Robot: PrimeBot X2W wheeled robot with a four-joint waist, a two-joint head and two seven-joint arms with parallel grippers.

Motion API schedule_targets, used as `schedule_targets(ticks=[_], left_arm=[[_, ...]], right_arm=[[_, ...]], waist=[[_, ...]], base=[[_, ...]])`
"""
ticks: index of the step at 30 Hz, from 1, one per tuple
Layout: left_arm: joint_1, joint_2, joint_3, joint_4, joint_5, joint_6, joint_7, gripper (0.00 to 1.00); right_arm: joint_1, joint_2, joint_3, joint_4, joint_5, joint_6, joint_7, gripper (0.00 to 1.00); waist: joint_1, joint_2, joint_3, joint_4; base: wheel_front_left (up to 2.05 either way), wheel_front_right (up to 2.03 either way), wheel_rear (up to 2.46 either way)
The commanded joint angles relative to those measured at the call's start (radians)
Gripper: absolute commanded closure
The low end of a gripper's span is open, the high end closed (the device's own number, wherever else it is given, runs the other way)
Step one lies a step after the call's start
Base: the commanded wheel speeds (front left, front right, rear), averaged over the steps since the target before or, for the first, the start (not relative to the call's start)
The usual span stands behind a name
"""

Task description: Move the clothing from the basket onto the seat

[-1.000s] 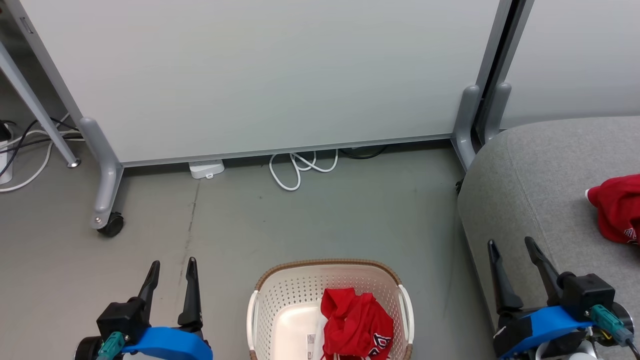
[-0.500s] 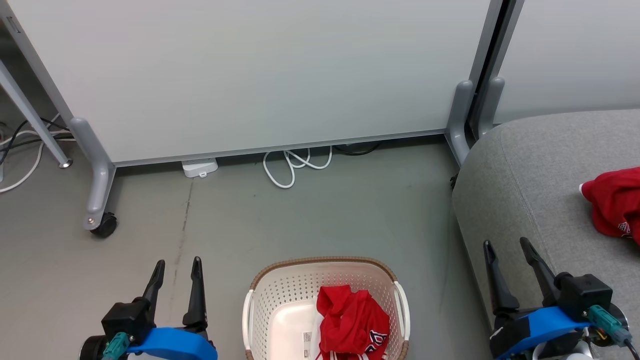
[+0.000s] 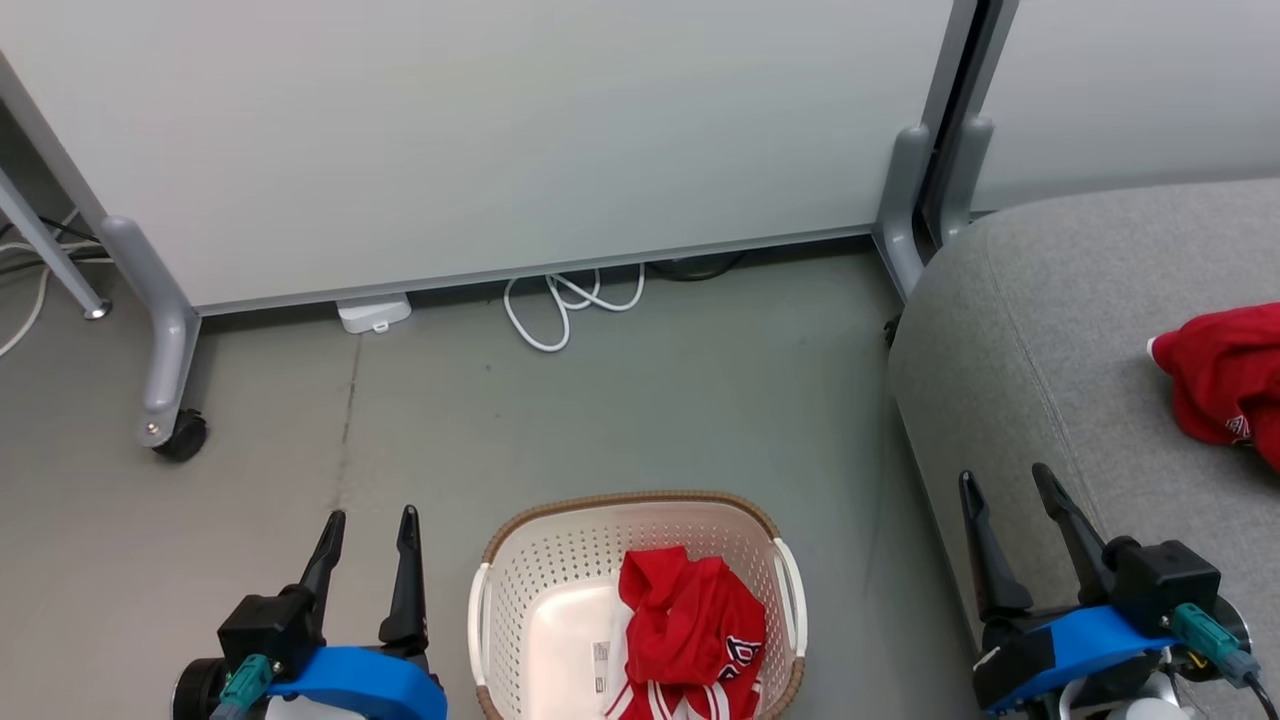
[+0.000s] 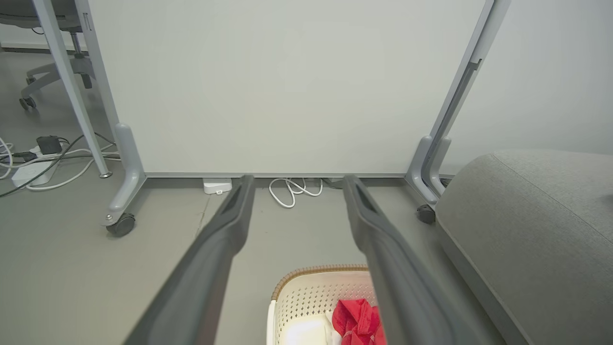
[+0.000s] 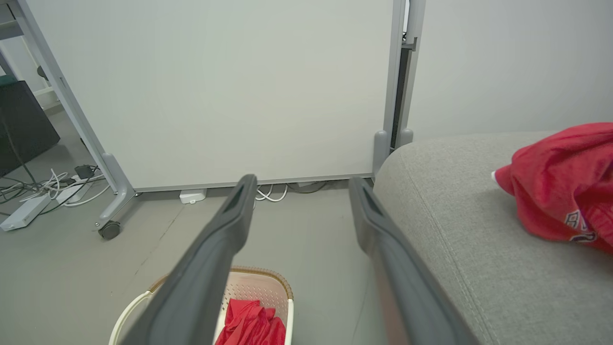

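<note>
Clothing (image 3: 690, 625) is in neither gripper: the left gripper (image 3: 371, 514) and the right gripper (image 3: 1002, 474) both stand wide and empty, flanking the basket (image 3: 630, 497). One red piece lies crumpled in the basket; a second garment (image 3: 1220, 370) lies on the grey seat (image 3: 1050, 330) to the right. The basket sits on a grey floor (image 3: 600, 420) before a pale wheeled partition (image 3: 500, 150).
</note>
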Motion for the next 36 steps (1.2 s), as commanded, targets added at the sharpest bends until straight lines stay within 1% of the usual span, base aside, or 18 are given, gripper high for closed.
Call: schedule_targets(ticks=[1, 10, 19, 21, 28, 36], left_arm=[[-0.018, 0.002, -0.006, 0.003, -0.002, -0.002, -0.003, 0.00], [-0.090, 0.007, -0.051, 0.037, -0.027, -0.002, -0.003, 0.00], [-0.203, 0.021, -0.110, 0.117, -0.057, -0.002, -0.003, 0.00], [-0.221, 0.022, -0.123, 0.125, -0.064, -0.002, -0.003, 0.00], [-0.337, 0.067, -0.199, 0.202, -0.096, -0.002, -0.003, 0.00], [-0.474, 0.119, -0.333, 0.346, -0.113, -0.002, -0.003, 0.00]], right_arm=[[-0.017, 0.002, 0.002, -0.007, 0.000, 0.000, -0.001, 0.00], [-0.067, 0.002, 0.031, -0.044, -0.014, 0.000, 0.001, 0.00], [-0.138, 0.001, 0.099, -0.081, 0.015, 0.000, -0.022, 0.00], [-0.144, 0.002, 0.104, -0.084, 0.016, 0.000, -0.026, 0.00], [-0.192, 0.002, 0.154, -0.126, 0.035, 0.000, -0.045, 0.00], [-0.234, 0.002, 0.169, -0.151, 0.059, 0.000, -0.071, 0.00]], waist=[[0.0000, -0.0001, 0.015, -0.010], [0.0000, -0.0001, 0.142, -0.072], [0.0000, -0.0001, 0.320, -0.190], [0.0000, -0.0001, 0.340, -0.199], [0.0000, -0.0001, 0.520, -0.275], [0.0000, -0.0001, 0.686, -0.323]], base=[[0.00, 0.00, 0.00], [0.00, 0.00, 0.00], [0.00, 0.00, 0.00], [0.00, 0.00, 0.00], [0.00, 0.00, 0.00], [0.00, 0.00, 0.00]])
